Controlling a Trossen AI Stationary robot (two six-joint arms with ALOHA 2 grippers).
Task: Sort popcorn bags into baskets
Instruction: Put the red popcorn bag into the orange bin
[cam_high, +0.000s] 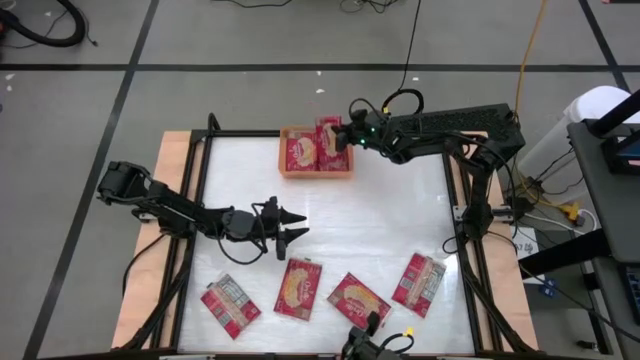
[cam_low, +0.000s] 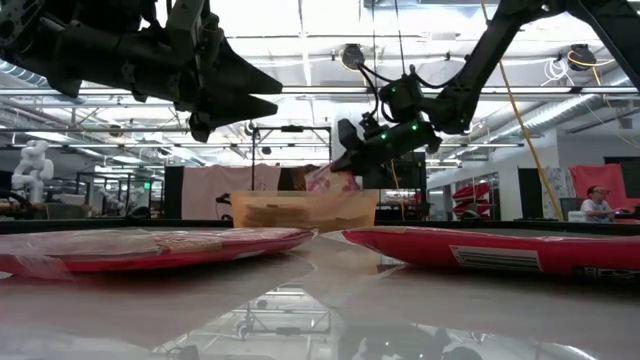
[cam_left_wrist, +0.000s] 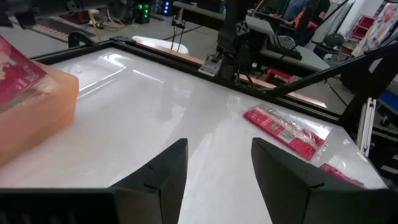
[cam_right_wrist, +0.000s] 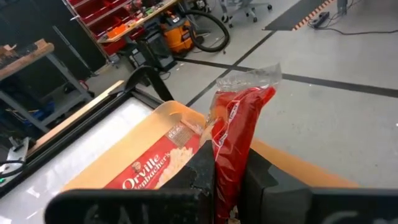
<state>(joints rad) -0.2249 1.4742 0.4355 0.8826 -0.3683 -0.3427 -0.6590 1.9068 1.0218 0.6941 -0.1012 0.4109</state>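
Seen from the high view as a clock face with the near table edge at 6 o'clock, four popcorn bags lie flat in a row along that edge: one at 7 o'clock (cam_high: 231, 305), one just past it (cam_high: 298, 288), one at 6 o'clock (cam_high: 358, 297) and one at 5 o'clock (cam_high: 420, 283). They lie apart from one another, the middle two picture side up.

Farther in, around 8 o'clock, the left gripper (cam_high: 292, 225) hangs above bare white table (cam_high: 380, 220) with its fingers spread apart and nothing between them — the left wrist view shows only tabletop in the gap.

At the far edge, toward 12 o'clock, sits the orange basket (cam_high: 286, 165), with one bag (cam_high: 302, 152) lying flat inside it. The right gripper (cam_high: 340, 135) is over the basket's 3 o'clock half, clamped on another bag (cam_right_wrist: 239, 124) held upright on edge — its crimped clear end sticks up past the fingers, its lower end down among the basket's walls.
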